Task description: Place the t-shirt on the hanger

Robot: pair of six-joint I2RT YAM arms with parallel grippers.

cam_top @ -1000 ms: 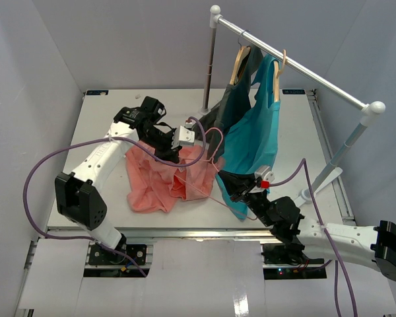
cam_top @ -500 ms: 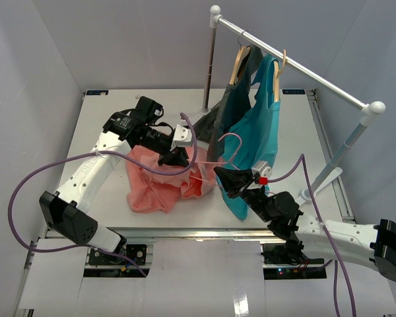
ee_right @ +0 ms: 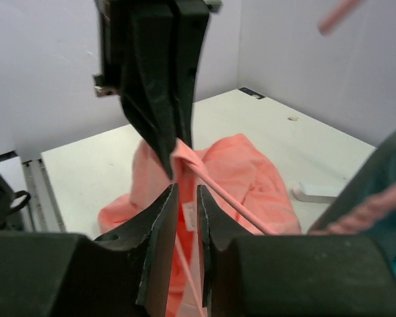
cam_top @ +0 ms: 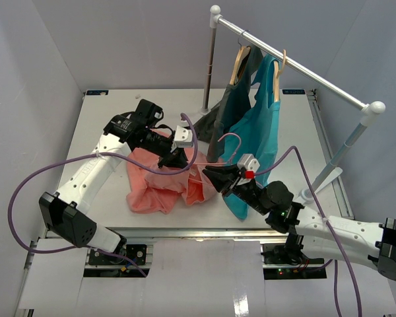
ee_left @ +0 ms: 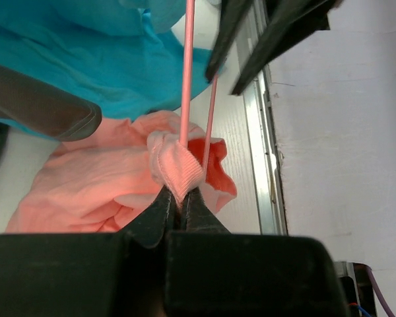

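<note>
The right end effector (cam_top: 210,176) has pushed left and a little farther in since half a second ago, closing on the left one, but the hanger (ee_left: 187,66) has stayed where it was. The left arm has hardly shifted.

There are two arms, bolted at the near edge of the counter (cam_top: 105,119), and each trails one purple cable (cam_top: 26,178).

Nearest, the right end effector points at the left one. Its jaws stand only narrowly apart. In the right wrist view the gap is wider than the pale-pink rod of the hanger that runs through it.

Just beyond, the left end effector (cam_top: 173,158) is clamped tight on the ribbed neckband (ee_left: 178,168) of the t-shirt (cam_top: 152,185). It holds that fold raised, and the hanger's rod meets the fold right at the fingertips.

The rest of the t-shirt lies crumpled on the counter, below and to the left of both end effectors. It is near the counter's middle and not on the hanger.

There are three shirts in all. The teal shirt (cam_top: 251,135) and the dark grey shirt (cam_top: 231,105) hang side by side farther back.

There are three hangers: the slim pink one and two wooden hangers (cam_top: 239,63), each carrying one hung shirt.

One rack (cam_top: 317,78) bears them, its rail running from far centre towards the right.

Any marking on the arms is too small to read.
</note>
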